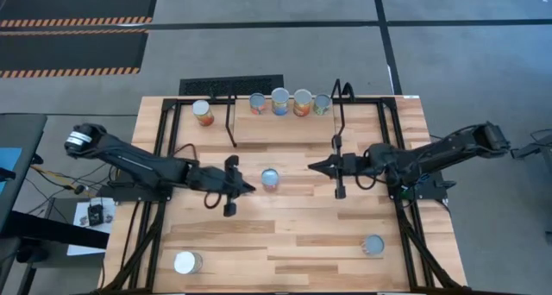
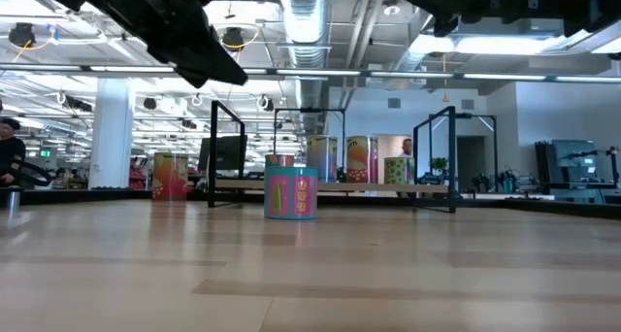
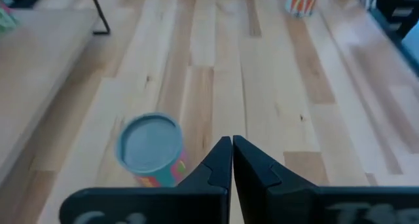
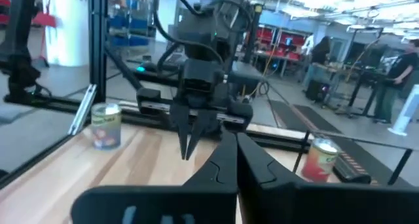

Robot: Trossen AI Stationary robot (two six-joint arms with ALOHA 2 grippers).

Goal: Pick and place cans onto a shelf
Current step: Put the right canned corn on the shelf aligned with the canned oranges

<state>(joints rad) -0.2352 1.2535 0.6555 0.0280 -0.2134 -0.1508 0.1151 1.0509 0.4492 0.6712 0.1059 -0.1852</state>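
Facing across a pink-labelled can [image 1: 270,179], print unreadable: left end effector [image 1: 250,189] together; right end effector [image 1: 312,166] together.

A large open robotics lab or workshop is shown. Exposed ceiling ducts [image 2: 309,21], strip lights and a white pillar [image 2: 112,133] are seen beyond the wooden surface [image 1: 285,230]. Workstations, black frames and standing people [image 4: 399,70] are visible behind.

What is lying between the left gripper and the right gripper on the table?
In the high view, one small blue-topped tin can stands between the left gripper and the right gripper, nearer the left one; otherwise bare wood.
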